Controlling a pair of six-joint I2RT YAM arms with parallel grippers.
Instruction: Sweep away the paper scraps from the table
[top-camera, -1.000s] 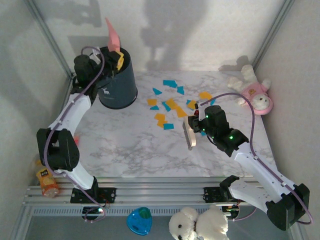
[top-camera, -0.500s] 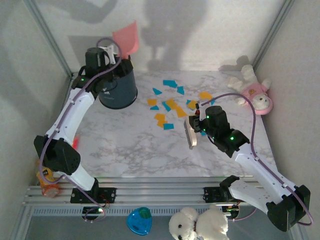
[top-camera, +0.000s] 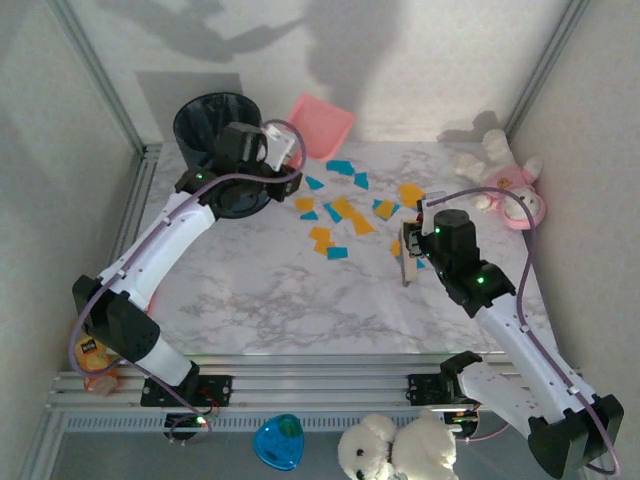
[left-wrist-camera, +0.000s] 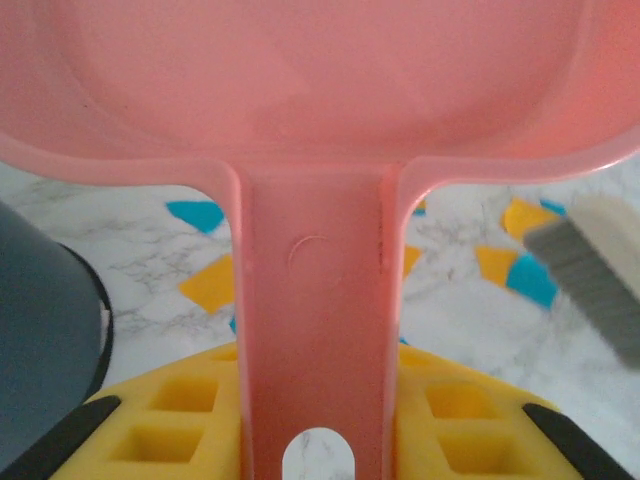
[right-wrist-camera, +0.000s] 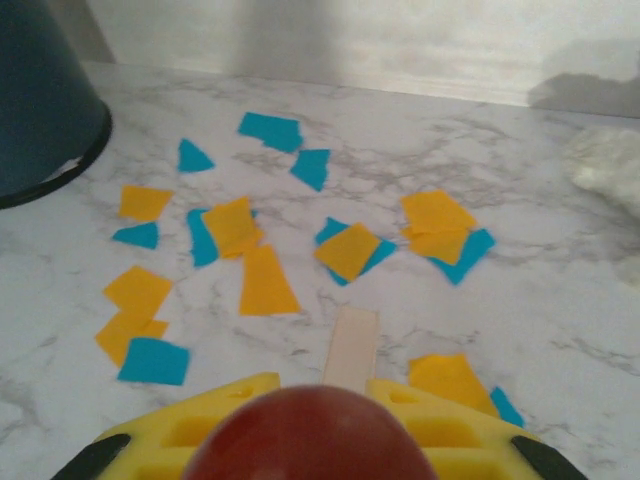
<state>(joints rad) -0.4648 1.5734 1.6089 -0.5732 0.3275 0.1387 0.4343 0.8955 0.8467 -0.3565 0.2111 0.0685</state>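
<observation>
Sweep, by the look of it, barely begun: scraps loose, both tools in grip.
Right of the dark bin (top-camera: 215, 128), the right hand (top-camera: 418, 243) clamps a brush (top-camera: 409, 266) at the near edge of the paper scraps (top-camera: 340, 215), scattered on the marbled counter (top-camera: 260, 295). Farther back, beside the bin, the left hand (top-camera: 278, 150) pinches the pink dustpan (top-camera: 322, 124) by its handle. Pale walls behind.

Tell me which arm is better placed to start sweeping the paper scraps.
Right, probably. The right gripper is shut on the brush, raised over the edge of the paper scraps on the table. The left gripper holds the pink dustpan, apparently lifted at the scraps' far side.
</observation>
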